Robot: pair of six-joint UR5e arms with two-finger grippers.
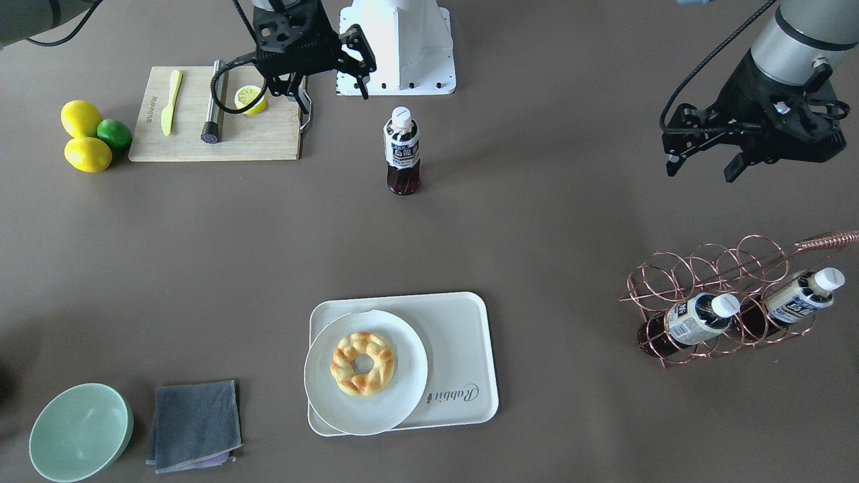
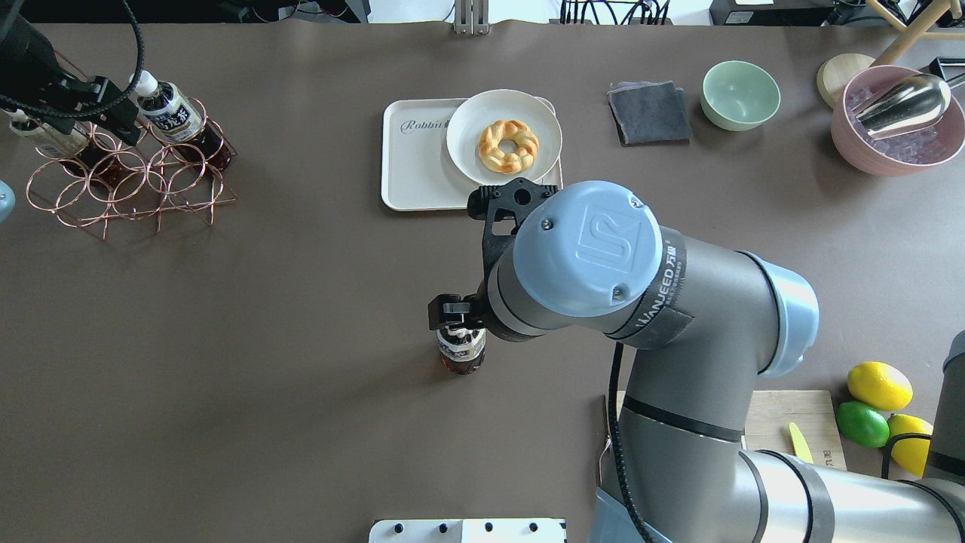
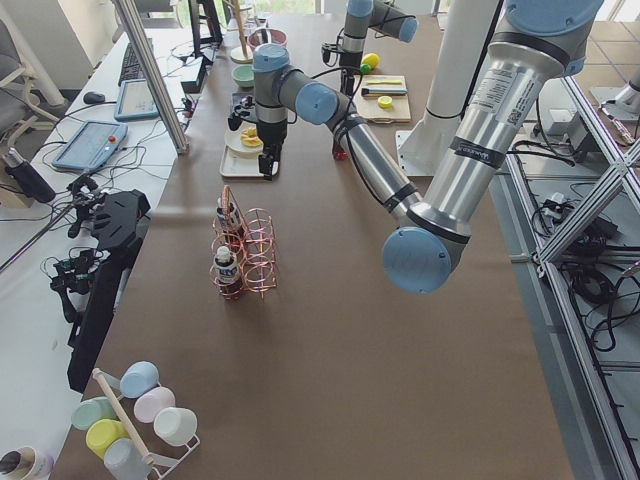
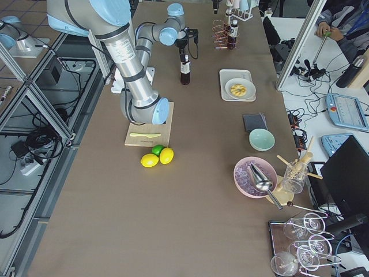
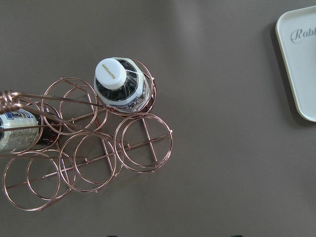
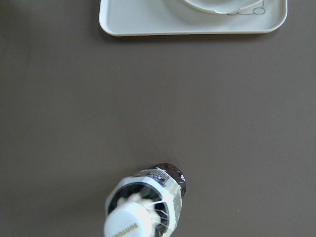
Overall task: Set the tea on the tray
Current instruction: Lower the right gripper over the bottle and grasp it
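Observation:
One tea bottle [image 1: 402, 151] stands upright on the bare table, between the robot base and the tray; it also shows in the overhead view [image 2: 461, 353] and the right wrist view [image 6: 143, 207]. The cream tray [image 1: 463, 335] with "Rabbit" lettering lies further out [image 2: 411, 166]. My right gripper [image 1: 337, 100] is open and empty, raised beside the bottle and apart from it. My left gripper [image 1: 701, 171] is open and empty, above the copper wire rack [image 1: 704, 268]. The rack holds two more bottles: one [image 1: 694, 318] [image 5: 121, 86], the other [image 1: 798, 295].
A white plate [image 1: 329, 402] with a ring pastry [image 1: 362, 362] covers one half of the tray. A cutting board [image 1: 215, 127] with a knife and lemon half, lemons [image 1: 87, 154], a green bowl [image 1: 80, 433] and a grey cloth [image 1: 194, 422] lie on my right side.

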